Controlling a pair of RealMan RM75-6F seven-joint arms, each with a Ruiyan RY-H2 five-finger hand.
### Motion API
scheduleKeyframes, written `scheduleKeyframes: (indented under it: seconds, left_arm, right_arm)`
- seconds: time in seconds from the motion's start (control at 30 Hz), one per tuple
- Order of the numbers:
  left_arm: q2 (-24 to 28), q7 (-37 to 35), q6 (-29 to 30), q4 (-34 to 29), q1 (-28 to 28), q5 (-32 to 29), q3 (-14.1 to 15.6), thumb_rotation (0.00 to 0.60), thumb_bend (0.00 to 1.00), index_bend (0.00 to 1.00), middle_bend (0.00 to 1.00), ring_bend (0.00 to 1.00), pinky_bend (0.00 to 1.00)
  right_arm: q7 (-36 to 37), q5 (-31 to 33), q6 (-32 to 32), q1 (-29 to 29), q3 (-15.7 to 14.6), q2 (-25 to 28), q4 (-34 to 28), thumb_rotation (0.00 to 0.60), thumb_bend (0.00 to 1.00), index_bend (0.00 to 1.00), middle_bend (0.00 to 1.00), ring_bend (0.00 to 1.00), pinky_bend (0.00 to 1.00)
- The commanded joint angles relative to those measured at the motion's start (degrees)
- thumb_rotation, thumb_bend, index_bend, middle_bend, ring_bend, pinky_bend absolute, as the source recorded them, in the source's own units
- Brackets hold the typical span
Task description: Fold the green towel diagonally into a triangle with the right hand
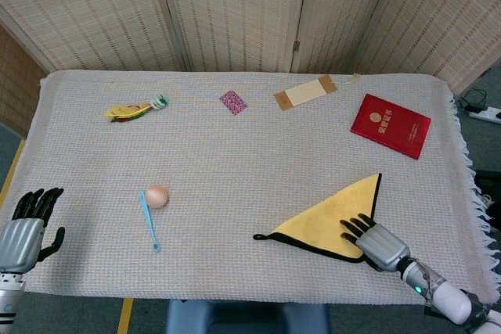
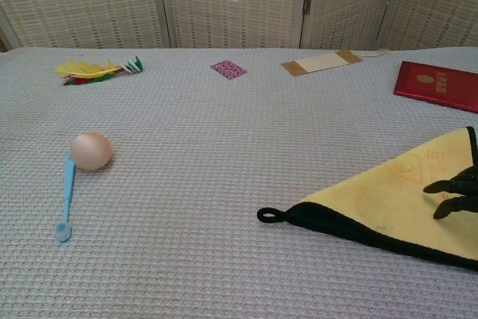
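On the grey woven table cover [image 1: 235, 154], the right hand [image 1: 378, 242] is lying with spread fingers, apparently resting on the folded yellow towel [image 1: 333, 217], while the left hand [image 1: 25, 228] is hanging open at the edge.

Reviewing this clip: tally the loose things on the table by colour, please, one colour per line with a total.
Yellow: 2, towel and feather toy
Red: 1, booklet
Blue: 1, spoon
Tan or beige: 2, egg and paper strip
Pink: 1, small patterned square
Total: 7
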Motion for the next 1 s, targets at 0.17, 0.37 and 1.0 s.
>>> scheduleKeyframes:
  seconds: [0.17,0.37,1.0]
  left_arm:
    - [0.07,-0.07,0.20,-0.06,0.06,0.13,0.02,0.600,0.57,0.00,0.13,0.02,0.00]
    - [-0.18,0.62,0.04,-0.21,-0.06,0.55,0.32,0.600,0.57,0.00,0.13,0.02,0.00]
    - [1.18,1.02,1.72,-2.45,0.77,4.20,2.24,0.600,0.57,0.00,0.13,0.01,0.00]
  right_arm:
    - [5.20,-1.84,7.98,-3.35,-0.05,4.72,-4.65,0.600,0.47,0.15,0.00,0.00,0.00]
    - [8.57,-0.63,23.96,-10.94,3.78,4.21,-3.76,0.600,0.47,0.08,0.00,0.00,0.00]
    - [1.40,4.88,45.17,-26.72,9.50,-1.38,-3.82,0.600,0.47,0.00,0.00,0.00,0.00]
